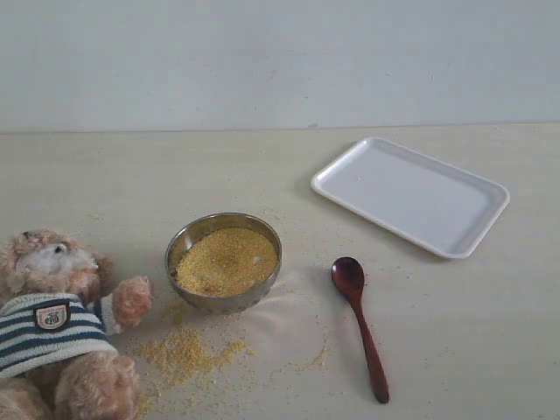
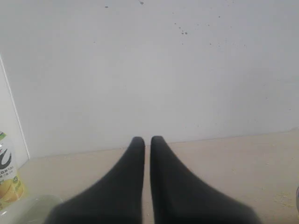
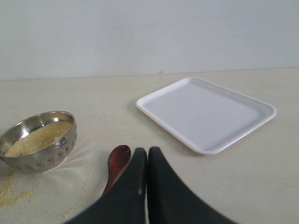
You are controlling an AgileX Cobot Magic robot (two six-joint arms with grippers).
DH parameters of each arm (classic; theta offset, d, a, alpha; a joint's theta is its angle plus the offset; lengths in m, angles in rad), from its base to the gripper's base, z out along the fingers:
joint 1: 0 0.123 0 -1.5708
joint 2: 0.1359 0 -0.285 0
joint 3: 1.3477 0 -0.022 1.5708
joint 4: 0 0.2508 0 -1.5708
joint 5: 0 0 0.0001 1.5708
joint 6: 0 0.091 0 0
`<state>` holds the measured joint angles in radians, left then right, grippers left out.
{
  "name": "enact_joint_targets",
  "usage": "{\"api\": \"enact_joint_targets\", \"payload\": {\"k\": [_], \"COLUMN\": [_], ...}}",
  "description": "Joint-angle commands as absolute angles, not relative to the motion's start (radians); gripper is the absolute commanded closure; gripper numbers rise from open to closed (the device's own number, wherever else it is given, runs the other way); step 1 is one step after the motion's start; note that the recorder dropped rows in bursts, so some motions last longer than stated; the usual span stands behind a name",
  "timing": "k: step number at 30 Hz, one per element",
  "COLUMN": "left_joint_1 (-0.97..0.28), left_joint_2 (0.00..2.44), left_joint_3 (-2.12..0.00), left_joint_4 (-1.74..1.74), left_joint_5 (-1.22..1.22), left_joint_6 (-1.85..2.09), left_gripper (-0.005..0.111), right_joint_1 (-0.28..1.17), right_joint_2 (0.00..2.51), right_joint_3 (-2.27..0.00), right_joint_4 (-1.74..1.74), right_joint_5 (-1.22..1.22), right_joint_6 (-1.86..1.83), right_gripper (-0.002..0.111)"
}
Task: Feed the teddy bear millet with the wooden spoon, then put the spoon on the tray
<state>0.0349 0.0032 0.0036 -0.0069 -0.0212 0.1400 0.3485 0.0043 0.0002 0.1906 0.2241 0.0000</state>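
The left gripper (image 2: 145, 140) and right gripper (image 3: 147, 150) were both closed, holding nothing. The spoon (image 1: 359, 325) lay at the bowl's (image 1: 184, 241) four o'clock, the tray (image 1: 411, 194) at its two, the bear (image 1: 57, 324) at its eight. Millet (image 1: 227, 261) filled the bowl.

The table (image 1: 455, 332) holds teddy bear (image 1: 52, 324), bowl (image 1: 219, 303), spoon (image 1: 361, 325), tray (image 1: 411, 194), spilled millet (image 1: 184, 354).

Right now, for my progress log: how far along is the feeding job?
Done: nothing visibly. In hand: nothing; left gripper and right gripper are shut and empty, wooden spoon lies on the table. Left: scoop millet, feed teddy bear, place spoon on tray.
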Motion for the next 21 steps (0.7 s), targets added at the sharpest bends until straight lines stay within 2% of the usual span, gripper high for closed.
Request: {"api": "enact_joint_targets", "payload": {"k": [1, 13, 17, 19, 21], "left_joint_1": [0.037, 0.037, 0.037, 0.037, 0.037], "left_joint_2": [0.000, 0.000, 0.000, 0.000, 0.000], "left_joint_3": [0.000, 0.000, 0.000, 0.000, 0.000], "left_joint_4": [-0.018, -0.018, -0.098, -0.101, -0.087], "left_joint_5": [-0.031, -0.039, -0.241, -0.374, -0.367], "left_joint_6": [0.129, 0.129, -0.084, -0.357, -0.548], "left_gripper": [0.102, 0.102, 0.102, 0.102, 0.102], "right_joint_1": [0.346, 0.346, 0.346, 0.346, 0.346], "right_joint_2": [0.000, 0.000, 0.000, 0.000, 0.000], "right_joint_3": [0.000, 0.000, 0.000, 0.000, 0.000], "right_joint_4": [0.188, 0.188, 0.188, 0.188, 0.188], "right_joint_5": [0.220, 0.220, 0.220, 0.220, 0.220], "right_joint_6": [0.000, 0.000, 0.000, 0.000, 0.000], "right_gripper": [0.108, 0.108, 0.108, 0.108, 0.108]}}
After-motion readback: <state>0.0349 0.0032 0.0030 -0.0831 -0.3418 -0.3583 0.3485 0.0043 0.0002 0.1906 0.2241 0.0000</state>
